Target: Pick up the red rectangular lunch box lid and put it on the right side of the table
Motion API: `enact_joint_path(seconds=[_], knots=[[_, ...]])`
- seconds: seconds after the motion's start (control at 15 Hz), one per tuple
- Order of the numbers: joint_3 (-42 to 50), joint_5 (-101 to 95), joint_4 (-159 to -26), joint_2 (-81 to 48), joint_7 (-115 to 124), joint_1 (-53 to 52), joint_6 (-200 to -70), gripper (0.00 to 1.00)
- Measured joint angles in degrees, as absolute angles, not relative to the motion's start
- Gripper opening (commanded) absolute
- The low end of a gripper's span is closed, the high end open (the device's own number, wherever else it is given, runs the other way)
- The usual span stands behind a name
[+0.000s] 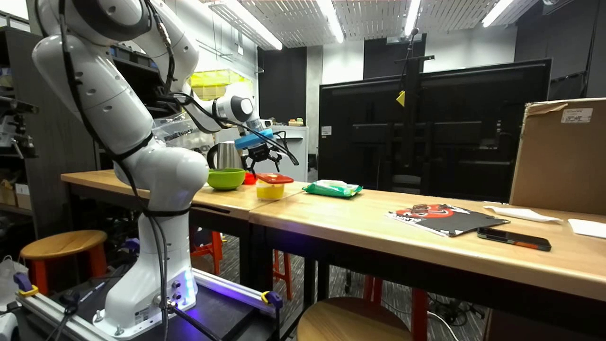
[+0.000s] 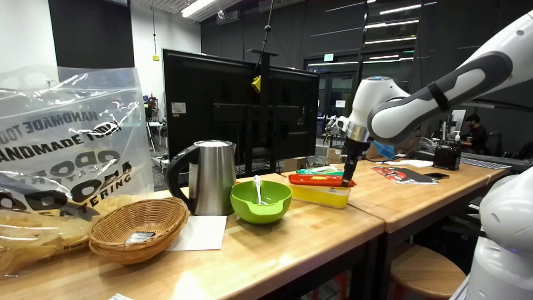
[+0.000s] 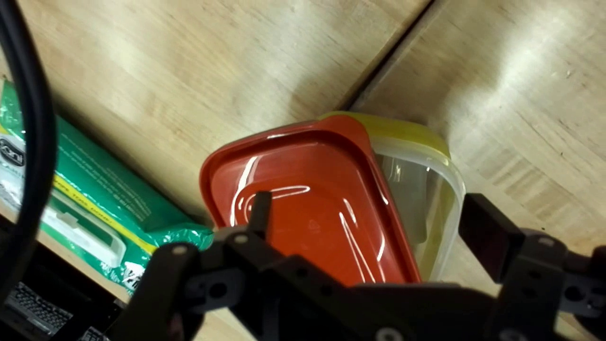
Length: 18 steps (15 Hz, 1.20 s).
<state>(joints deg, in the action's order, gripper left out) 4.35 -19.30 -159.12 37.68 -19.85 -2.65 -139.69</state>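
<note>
The red lid (image 1: 274, 178) lies askew on top of the yellow box (image 1: 270, 191), in both exterior views (image 2: 316, 180). In the wrist view the red lid (image 3: 303, 208) leaves one strip of the box (image 3: 416, 137) uncovered. My gripper (image 1: 265, 169) is open and empty, pointing down just above the lid. In the wrist view the gripper (image 3: 374, 220) has one finger over the lid and the other past the box's outer rim. In an exterior view a fingertip (image 2: 346, 181) appears at the lid's end; contact cannot be told. The box stands on the wooden table (image 1: 355, 213) near a seam.
A green wipes pack (image 1: 331, 188) lies close beside the box. A green bowl (image 2: 261, 208) and a steel kettle (image 2: 212, 175) stand on the other side. A black folder (image 1: 450, 220), a phone (image 1: 513, 238), white papers and a cardboard box (image 1: 563, 156) are farther along the table.
</note>
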Motion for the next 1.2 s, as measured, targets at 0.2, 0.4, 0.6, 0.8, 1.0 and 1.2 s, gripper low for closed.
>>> enact_joint_path(seconds=[0.2, 0.4, 0.6, 0.8, 1.0, 1.2], knots=[[4.4, -19.3, -159.1, 36.8, -20.0, -2.7, -139.8, 1.00], [4.4, -19.3, -159.1, 36.3, -20.2, -2.7, -140.0, 1.00], [4.4, -19.3, -159.1, 36.2, -20.4, -2.7, -140.1, 1.00], [4.5, -19.3, -159.1, 36.2, -20.5, -2.6, -140.2, 1.00], [5.0, -19.3, -159.1, 36.1, -20.6, -2.1, -140.3, 1.00], [5.6, -19.3, -159.1, 35.7, -20.6, -0.9, -140.9, 1.00]])
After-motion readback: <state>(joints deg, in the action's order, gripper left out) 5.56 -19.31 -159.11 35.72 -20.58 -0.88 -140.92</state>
